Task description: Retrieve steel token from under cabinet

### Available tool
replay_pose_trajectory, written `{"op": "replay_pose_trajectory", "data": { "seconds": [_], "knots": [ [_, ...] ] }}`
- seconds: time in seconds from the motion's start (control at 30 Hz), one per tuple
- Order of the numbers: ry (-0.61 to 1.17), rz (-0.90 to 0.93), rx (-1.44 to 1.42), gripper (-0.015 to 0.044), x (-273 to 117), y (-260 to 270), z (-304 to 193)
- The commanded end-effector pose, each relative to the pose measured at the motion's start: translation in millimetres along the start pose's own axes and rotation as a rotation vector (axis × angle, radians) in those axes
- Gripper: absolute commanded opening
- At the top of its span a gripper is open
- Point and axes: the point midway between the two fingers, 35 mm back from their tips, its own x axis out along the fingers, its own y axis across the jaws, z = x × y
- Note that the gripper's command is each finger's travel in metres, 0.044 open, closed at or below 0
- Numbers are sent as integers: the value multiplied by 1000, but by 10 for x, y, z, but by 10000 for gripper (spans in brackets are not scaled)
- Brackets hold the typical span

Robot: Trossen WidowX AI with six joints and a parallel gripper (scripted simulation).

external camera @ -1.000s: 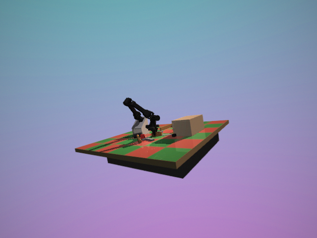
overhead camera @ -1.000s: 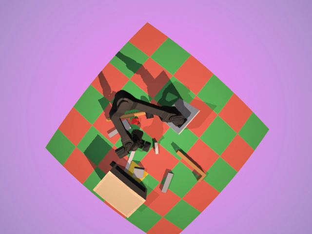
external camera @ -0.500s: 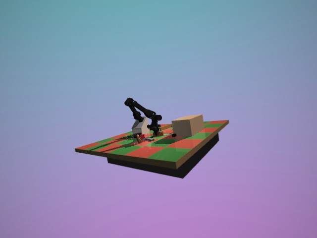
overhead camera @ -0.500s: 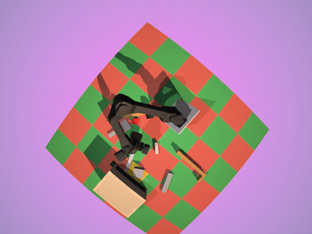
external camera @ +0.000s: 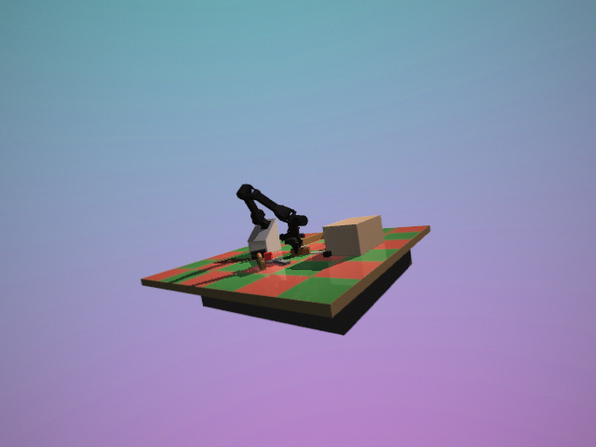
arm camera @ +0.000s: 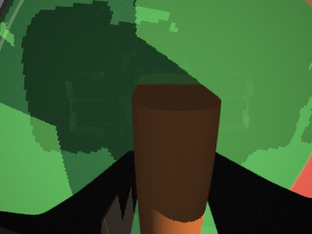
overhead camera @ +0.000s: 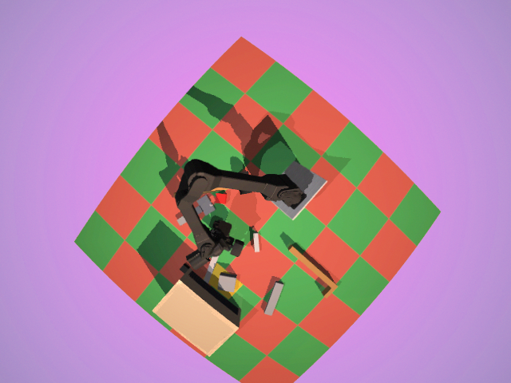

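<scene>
My gripper [overhead camera: 226,239] [external camera: 294,247] [arm camera: 170,159] points down in front of the cabinet and is shut on a round brown wooden handle [arm camera: 175,146]; the handle's far end is hidden. The beige cabinet [overhead camera: 196,317] [external camera: 342,239] has a dark slotted front [overhead camera: 214,294]. The yellow marked area [overhead camera: 218,273] lies before it, with a grey block [overhead camera: 227,282] over part of it. A pale strip [overhead camera: 213,262] runs from beneath the gripper toward the cabinet; whether it belongs to the handle I cannot tell. I cannot make out the steel token in any view.
An orange L-shaped bar [overhead camera: 312,266], a grey bar [overhead camera: 273,298] and a small white block [overhead camera: 256,242] lie to the right in the top view. A red block [overhead camera: 221,198] [external camera: 267,256] and grey pieces [overhead camera: 205,204] lie by the arm. A black block [external camera: 327,253] is beside the cabinet.
</scene>
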Motion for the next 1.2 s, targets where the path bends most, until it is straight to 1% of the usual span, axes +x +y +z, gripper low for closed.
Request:
{"op": "replay_pose_trajectory", "data": {
  "seconds": [0.0,1.17],
  "knots": [
    [10,0,11,0,-2,17,-94],
    [12,0,13,0,-10,24,-469]
  ]
}}
